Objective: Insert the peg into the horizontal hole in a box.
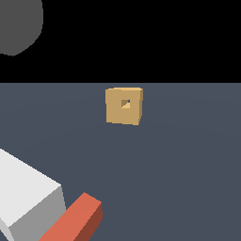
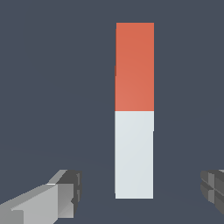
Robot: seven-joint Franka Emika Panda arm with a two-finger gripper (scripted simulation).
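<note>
Peg, long square-section bar, brick-red half and light grey half (image 2: 134, 110), lies flat on the dark blue-grey counter (image 1: 188, 164); its red end shows at the lower left of the exterior view (image 1: 77, 221). End effector (image 2: 140, 192) spread wide, fingers (image 2: 52, 199) either side of the grey half, not touching it. Tan cube-like box (image 1: 124, 106) sits upper centre, well apart from the peg, small dark square hole (image 1: 125, 103) in its near face.

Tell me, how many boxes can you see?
1. The tan box sits alone on the grey floor, far from the peg. The wrist view shows none.
</note>
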